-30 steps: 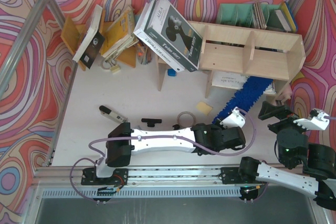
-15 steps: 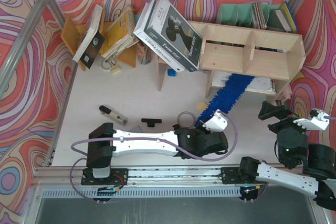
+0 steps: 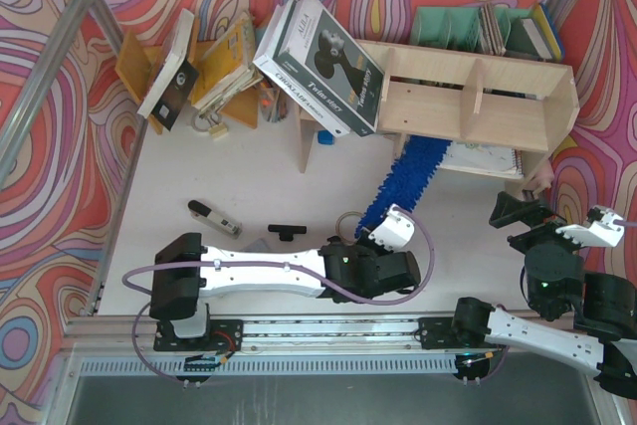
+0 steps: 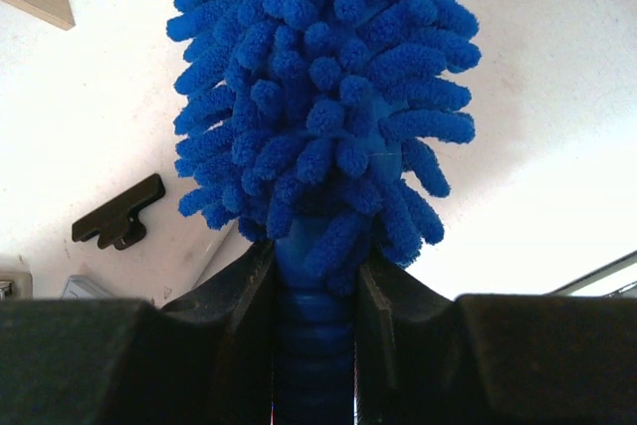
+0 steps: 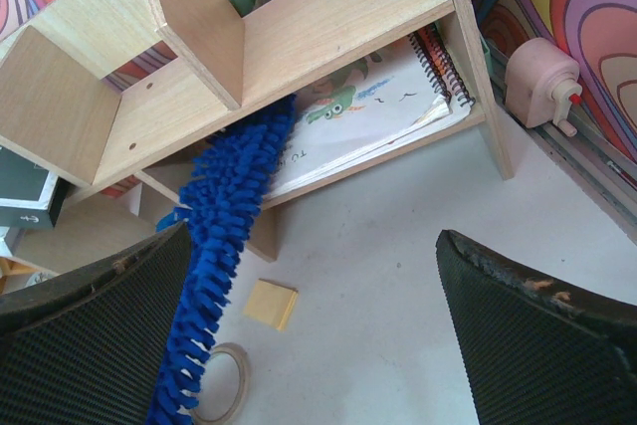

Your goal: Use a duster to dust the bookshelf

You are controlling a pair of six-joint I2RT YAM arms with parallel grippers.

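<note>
- The left gripper (image 3: 386,230) is clamped on the duster (image 3: 406,174). In the left wrist view its two fingers (image 4: 242,298) press on either side of the smooth blue handle, just below where the shaggy strands begin.
- Seen from above, the duster runs from that gripper toward 1 o'clock. Its handle end is low over the table (image 3: 249,171) and its fluffy tip is at the bookshelf (image 3: 468,106).
- The bookshelf stands at about 1 o'clock in the top view, against the patterned back wall, with a box (image 3: 318,67) leaning on its left end.
- In the right wrist view the duster's tip goes in under the middle board of the bookshelf, into the lower opening. It ends at the left edge of a spiral notebook (image 5: 373,111) lying there.
- I cannot tell whether the strands touch the board above them.
- The right gripper (image 3: 516,208) is at about 4 o'clock, well apart from the duster. Its jaws are spread wide with nothing between them, and it points at the shelf's right end.
- A pink pencil sharpener (image 5: 537,82) sits beside the shelf's right leg.
- A yellow pad (image 5: 271,304) and a ring of tape (image 5: 221,385) lie on the table just beside the duster's lower half.
- A black clip (image 4: 119,218) lies at 9 o'clock from the handle, apart from it.
</note>
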